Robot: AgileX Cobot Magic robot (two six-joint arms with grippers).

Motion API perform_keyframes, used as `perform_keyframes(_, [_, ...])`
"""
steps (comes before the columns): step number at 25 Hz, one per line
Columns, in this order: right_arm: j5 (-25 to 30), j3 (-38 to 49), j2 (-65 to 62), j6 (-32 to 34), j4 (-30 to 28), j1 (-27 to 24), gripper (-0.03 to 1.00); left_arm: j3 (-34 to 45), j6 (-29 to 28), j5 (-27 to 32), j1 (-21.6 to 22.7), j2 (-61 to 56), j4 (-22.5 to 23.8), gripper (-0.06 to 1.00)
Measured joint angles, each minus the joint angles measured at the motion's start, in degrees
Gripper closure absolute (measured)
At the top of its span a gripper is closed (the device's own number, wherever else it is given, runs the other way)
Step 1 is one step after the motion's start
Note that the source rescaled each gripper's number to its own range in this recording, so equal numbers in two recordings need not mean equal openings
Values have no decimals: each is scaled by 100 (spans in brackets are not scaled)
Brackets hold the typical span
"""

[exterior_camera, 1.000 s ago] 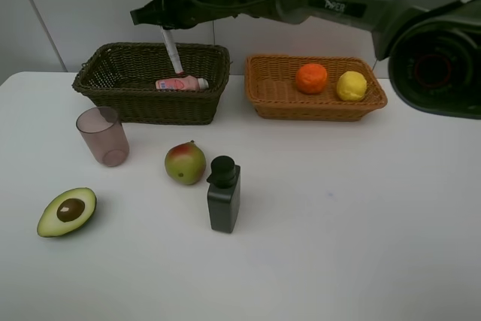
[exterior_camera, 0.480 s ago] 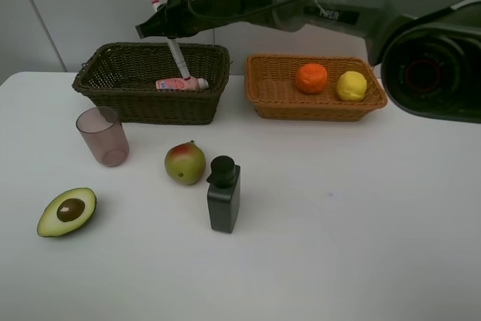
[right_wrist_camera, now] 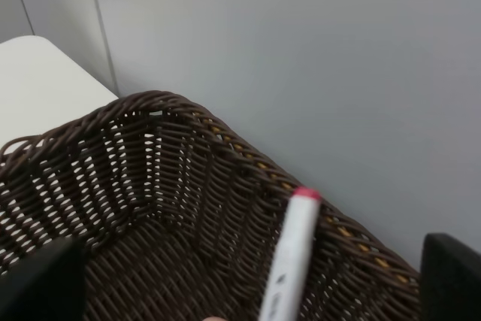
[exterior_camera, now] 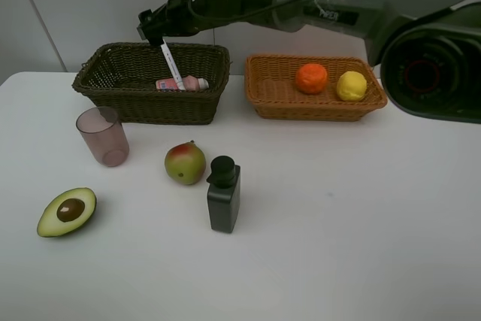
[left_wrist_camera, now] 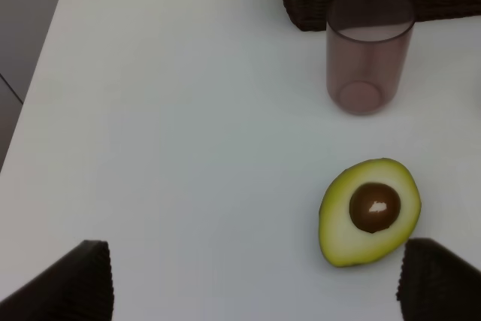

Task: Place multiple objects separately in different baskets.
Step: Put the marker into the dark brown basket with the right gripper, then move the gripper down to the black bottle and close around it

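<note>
Exterior high: right claw (exterior_camera: 155, 31) reaches across over the dark brown-green basket (exterior_camera: 150, 103), arm stretched out nearly level from the right. White pink-capped marker (exterior_camera: 172, 65) sits just under the claw, inside the basket, long axis steeply tilted, lower end by the small pink bottle (exterior_camera: 180, 83).

Left wrist: left claw (left_wrist_camera: 257, 283) fingers apart, empty, above the bench (left_wrist_camera: 188, 110). Halved avocado (left_wrist_camera: 368, 212) near one finger, so the left arm is nearer it.

Right wrist: right claw (right_wrist_camera: 244, 276) fingers wide apart, marker between them and touching neither. Looks loose; lifting clear seems next.
</note>
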Motion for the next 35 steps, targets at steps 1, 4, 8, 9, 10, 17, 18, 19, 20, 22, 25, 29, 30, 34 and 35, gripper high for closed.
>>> perform_keyframes(1, [-4, 0, 0, 0, 0, 0, 1, 0, 0, 0, 0, 0, 0, -6])
perform_keyframes(4, [-49, 0, 0, 0, -57, 0, -2, 0, 0, 0, 0, 0, 0, -6])
perform_keyframes(8, [-58, 0, 0, 0, -62, 0, -2, 0, 0, 0, 0, 0, 0, -6])
perform_keyframes(9, [-58, 0, 0, 0, -80, 0, -2, 0, 0, 0, 0, 0, 0, -6])
perform_keyframes(10, [-58, 0, 0, 0, -86, 0, -3, 0, 0, 0, 0, 0, 0, -6])
perform_keyframes(17, [18, 0, -144, 0, -97, 81, -3, 0, 0, 0, 0, 0, 0, -6])
perform_keyframes(18, [84, 0, -208, 0, -97, 86, -3, 0, 0, 0, 0, 0, 0, -6])
perform_keyframes(19, [146, 0, -265, 0, -97, 91, -3, 0, 0, 0, 0, 0, 0, -6])
perform_keyframes(20, [206, 0, -340, 0, -97, 91, -3, 0, 0, 0, 0, 0, 0, -6])
perform_keyframes(22, [442, 0, -501, 0, -103, 91, -3, 0, 0, 0, 0, 0, 0, -6])
perform_keyframes(25, [969, 0, -757, 5, -103, 91, -3, 0, 0, 0, 0, 0, 0, -6])
perform_keyframes(29, [1705, 0, -1140, 311, -191, 91, -3, 0, 0, 0, 0, 0, 0, -6])
perform_keyframes(30, [1874, 0, -1230, 486, -287, 91, -3, 0, 0, 0, 0, 0, 0, -6])
perform_keyframes(34, [2539, -12, -1577, 1297, -978, 91, -3, 0, 0, 0, 0, 0, 0, -6])
perform_keyframes(35, [2759, -12, -1650, 1470, -1140, 103, -3, 0, 0, 0, 0, 0, 0, -6])
